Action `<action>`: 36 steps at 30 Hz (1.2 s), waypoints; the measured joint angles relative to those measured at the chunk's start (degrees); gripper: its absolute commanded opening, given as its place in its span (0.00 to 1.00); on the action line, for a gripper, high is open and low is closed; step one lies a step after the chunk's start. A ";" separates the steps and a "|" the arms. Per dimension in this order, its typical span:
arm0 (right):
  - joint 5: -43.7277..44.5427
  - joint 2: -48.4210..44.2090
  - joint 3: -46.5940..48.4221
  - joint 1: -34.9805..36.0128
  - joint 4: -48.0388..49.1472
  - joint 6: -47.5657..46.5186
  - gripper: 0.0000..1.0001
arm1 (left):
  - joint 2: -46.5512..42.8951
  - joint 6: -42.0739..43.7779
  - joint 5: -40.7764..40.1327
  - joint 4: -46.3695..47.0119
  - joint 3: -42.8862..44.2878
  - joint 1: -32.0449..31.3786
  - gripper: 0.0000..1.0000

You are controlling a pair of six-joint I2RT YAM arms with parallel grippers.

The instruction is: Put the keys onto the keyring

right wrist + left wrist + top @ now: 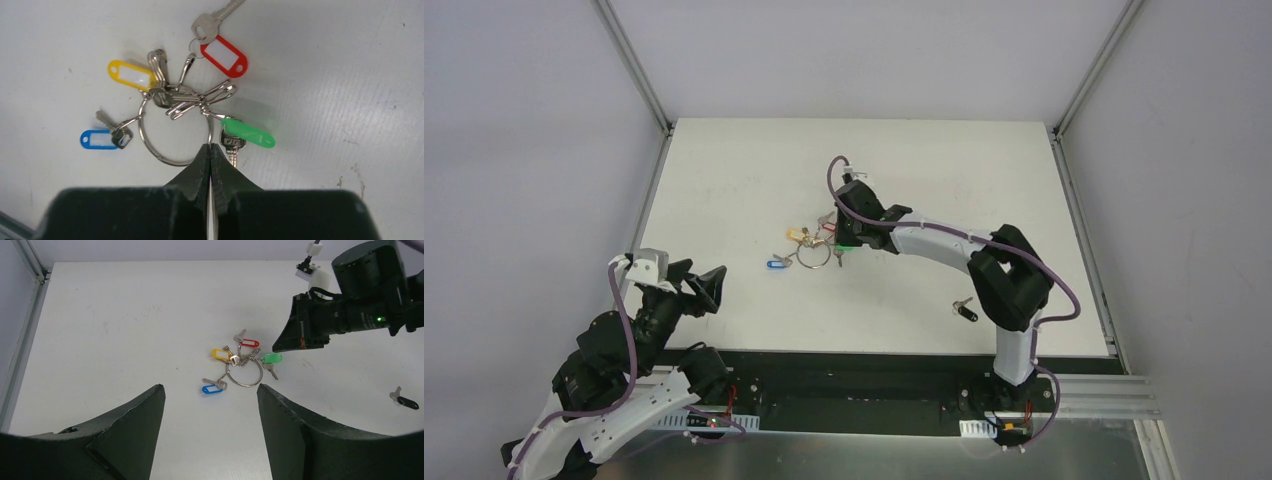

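This is a robotics lab test cell: 2 robot arms, the left arm (639, 320) and the right arm (934, 245), are bolted to a black mounting rail (854, 370) at the near edge of a white table (724, 190), with purple cables (829, 178) looped along them. Plain grey panels (534, 150) held by aluminium frame posts (632, 62) enclose the table on 3 sides. The props lying on it are a keyring (813, 254) and a few plastic-tagged keys (247, 133), laid out as for a trial.
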 measured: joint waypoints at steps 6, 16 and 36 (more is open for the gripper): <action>2.05 5.75 0.42 -2.16 1.79 0.11 0.00 | 0.00 0.00 0.02 0.00 0.00 0.00 0.67; 2.71 8.31 0.13 -4.37 4.52 0.04 0.00 | 0.00 0.00 0.02 0.00 0.00 0.00 0.67; -4.70 2.38 -5.22 8.37 -1.92 -2.69 0.00 | 0.00 0.00 0.09 0.00 0.00 0.00 0.67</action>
